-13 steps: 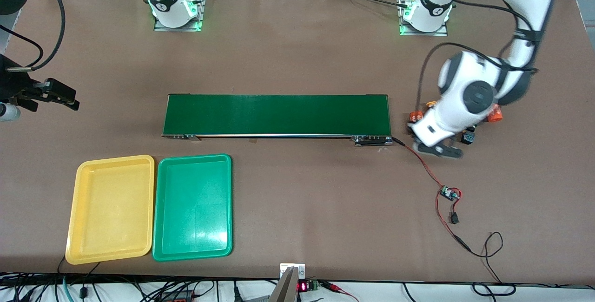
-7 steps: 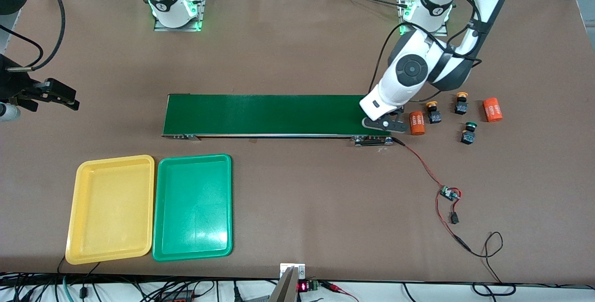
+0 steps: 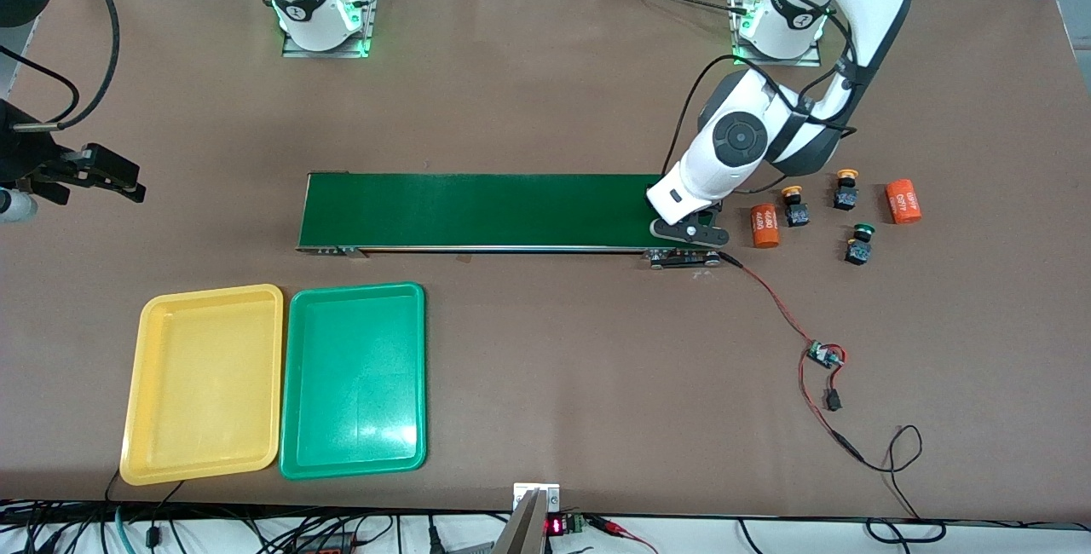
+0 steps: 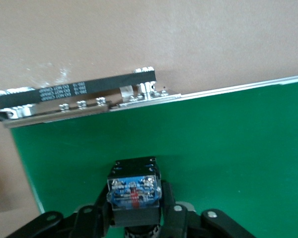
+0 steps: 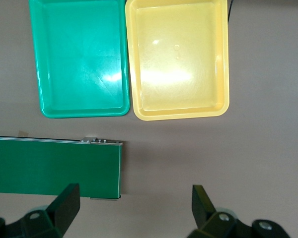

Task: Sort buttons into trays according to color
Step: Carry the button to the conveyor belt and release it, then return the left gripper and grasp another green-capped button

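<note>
My left gripper is over the left arm's end of the belt, shut on a button. That button has a dark body with a blue label, and its cap is hidden. Three more buttons stand on the table beside that belt end: two with yellow-orange caps and one with a green cap. The yellow tray and green tray lie side by side, nearer the front camera than the belt, both bare. My right gripper waits open at the right arm's end of the table.
The long dark green conveyor belt runs along the table's middle. Two orange cylinders lie among the buttons. A red wire with a small circuit board trails from the belt's end toward the front camera.
The left arm has swung from the cluster of buttons to the belt's end, carrying a button. The right arm has not moved.
</note>
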Available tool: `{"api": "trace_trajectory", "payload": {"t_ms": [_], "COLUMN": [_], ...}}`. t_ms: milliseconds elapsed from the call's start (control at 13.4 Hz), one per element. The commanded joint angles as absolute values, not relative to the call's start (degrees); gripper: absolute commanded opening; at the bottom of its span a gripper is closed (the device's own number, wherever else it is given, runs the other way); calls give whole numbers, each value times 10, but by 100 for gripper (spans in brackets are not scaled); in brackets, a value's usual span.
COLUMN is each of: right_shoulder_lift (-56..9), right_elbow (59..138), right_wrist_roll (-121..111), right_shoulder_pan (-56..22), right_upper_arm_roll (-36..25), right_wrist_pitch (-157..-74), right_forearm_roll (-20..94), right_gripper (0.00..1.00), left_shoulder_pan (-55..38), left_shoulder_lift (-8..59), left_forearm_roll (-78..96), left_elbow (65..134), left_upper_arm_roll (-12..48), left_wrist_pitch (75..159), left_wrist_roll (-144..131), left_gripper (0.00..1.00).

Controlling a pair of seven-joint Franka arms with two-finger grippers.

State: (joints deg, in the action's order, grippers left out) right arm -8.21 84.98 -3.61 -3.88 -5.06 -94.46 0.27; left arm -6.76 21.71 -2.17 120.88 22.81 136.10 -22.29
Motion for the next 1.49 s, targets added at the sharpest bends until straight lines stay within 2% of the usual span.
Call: {"api": "trace_trajectory", "payload": {"t_ms": [0,224,373,820,970,1417], "right_shoulder_lift": [-75,-75,-75,-75,-75,-75], "right_elbow": [850,850,850,850,850,850], "right_wrist_roll": [-41,-41,-41,-41,-41,-41], "right_shoulder_pan": [-36,-36,-36,-36,-36,-36], "right_upper_arm_roll": [-49,-49,-49,-49,-49,-49], "right_wrist_pitch": [-937,-937,-937,-937,-937,-937], "right_forearm_roll": [9,9,9,9,9,9], "right_gripper": [100,100,100,100,100,100], "left_shoulder_pan": [-65,-20,38,223,283,321], "left_shoulder_lift": [181,124,120,178,206,264], "left_forearm_roll": [-12,-12,-14,-33,-72,-182], "left_elbow": [1212,1209,1211,1210,1210,1212], "left_upper_arm_roll": [231,228,228,226,226,227], "left_wrist_pitch": [1356,1338,1315,1310,1331,1371], "left_wrist_roll": [-224,-221,-214,-86,-13,48], "left_gripper": [100,100,100,100,100,100]}}
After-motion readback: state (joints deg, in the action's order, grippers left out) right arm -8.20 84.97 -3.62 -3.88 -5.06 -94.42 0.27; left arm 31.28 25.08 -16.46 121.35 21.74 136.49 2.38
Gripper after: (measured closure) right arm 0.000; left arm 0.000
